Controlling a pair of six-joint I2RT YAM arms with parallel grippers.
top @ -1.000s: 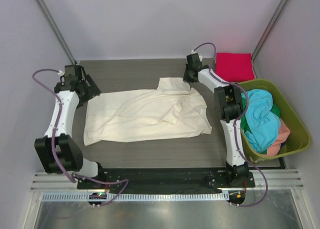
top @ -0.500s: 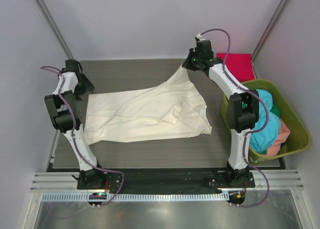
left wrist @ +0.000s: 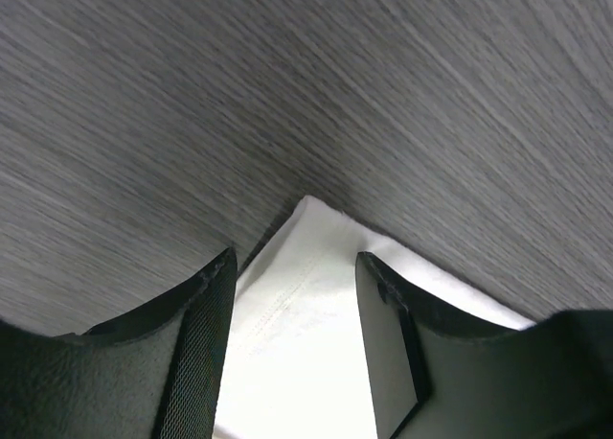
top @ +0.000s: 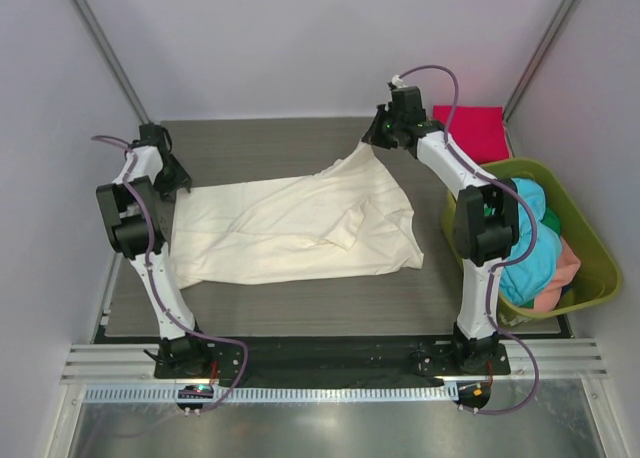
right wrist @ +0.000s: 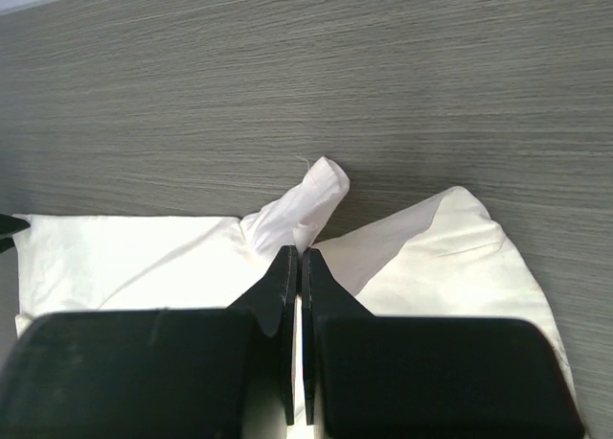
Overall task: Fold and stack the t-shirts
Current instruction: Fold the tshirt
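right pincer (right wrist: 295,255) pinching cream t-shirt (top: 300,228) far edge, left pincer (left wrist: 295,259) spread around its corner

Plain cream t-shirt (top: 300,228), magenta t-shirt (top: 470,133), olive-green basket (top: 575,303)

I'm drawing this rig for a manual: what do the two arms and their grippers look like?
Both the left arm and right arm have white links joined by chunky black joints, with a purple cable looping along each. The left gripper and right gripper have flat black fingers.
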